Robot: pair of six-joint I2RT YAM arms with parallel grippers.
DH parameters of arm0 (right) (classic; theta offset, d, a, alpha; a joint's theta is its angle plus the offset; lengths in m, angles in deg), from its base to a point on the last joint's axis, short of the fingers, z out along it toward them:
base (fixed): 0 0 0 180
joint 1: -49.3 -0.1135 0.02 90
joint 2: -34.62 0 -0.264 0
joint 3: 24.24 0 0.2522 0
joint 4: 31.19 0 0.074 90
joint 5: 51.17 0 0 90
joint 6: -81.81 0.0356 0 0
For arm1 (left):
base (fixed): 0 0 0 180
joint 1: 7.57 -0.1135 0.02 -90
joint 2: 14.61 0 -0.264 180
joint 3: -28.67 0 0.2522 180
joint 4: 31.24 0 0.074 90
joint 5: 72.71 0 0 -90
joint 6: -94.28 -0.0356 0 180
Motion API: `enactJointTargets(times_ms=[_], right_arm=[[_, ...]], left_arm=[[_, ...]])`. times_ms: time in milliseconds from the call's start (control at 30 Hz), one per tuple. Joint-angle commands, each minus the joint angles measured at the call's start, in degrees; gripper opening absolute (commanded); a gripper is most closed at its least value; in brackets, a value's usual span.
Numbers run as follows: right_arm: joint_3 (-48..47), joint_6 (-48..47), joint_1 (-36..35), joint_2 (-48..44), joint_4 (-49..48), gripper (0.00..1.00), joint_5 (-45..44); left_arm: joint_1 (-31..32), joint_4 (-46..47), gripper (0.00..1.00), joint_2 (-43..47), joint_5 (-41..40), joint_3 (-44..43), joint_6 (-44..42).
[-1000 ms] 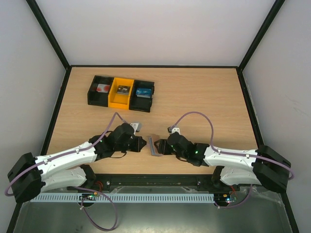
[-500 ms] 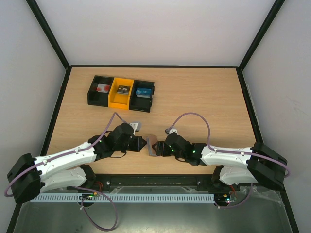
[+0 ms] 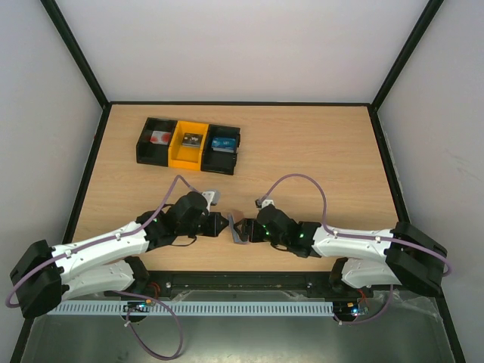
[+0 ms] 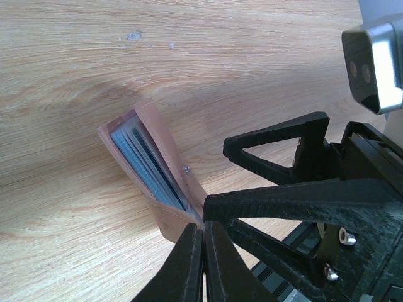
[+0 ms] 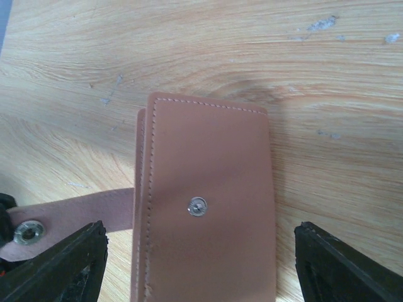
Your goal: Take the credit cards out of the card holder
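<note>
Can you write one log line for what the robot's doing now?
left gripper: shut on card holder strap | right gripper: open, straddling holder | holder: on edge, slightly open | cards: none out

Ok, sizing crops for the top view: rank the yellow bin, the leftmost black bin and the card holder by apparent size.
Largest: the yellow bin and the leftmost black bin, about alike, so unranked.
Smallest: the card holder, clearly.

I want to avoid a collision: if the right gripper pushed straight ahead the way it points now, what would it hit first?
The card holder: its brown outer face lies directly ahead, centred between the open fingers of the right gripper. How near it is cannot be told.
</note>
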Motion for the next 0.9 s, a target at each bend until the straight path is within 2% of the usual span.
enactJointTargets(times_ms=[0, 400, 533, 633, 867], right_arm=[[-2.5, -1.0, -0.3, 0.7, -0.2, 0.79, -0.8], [-3.2, -2.7, -0.2, 2.3, 2.2, 0.79, -2.4], [-3.9, -3.2, -0.3, 2.8, 3.7, 0.77, -4.0], [-3.9, -3.3, -0.3, 2.5, 4.7, 0.68, -5.7], [-3.3, -3.6, -0.3, 1.5, 7.1, 0.41, -9.4]], left_arm=[[-0.1, 1.3, 0.03, 1.1, 0.8, -1.9, 0.4], [-0.1, 1.3, 0.03, 1.1, 1.0, -1.9, 0.4], [-0.1, 1.2, 0.03, 1.1, 0.2, -1.9, 0.2], [-0.1, 0.2, 0.03, 0.8, -0.5, -2.0, -0.1], [-0.1, -1.9, 0.03, 1.8, -2.4, -0.6, -0.1]])
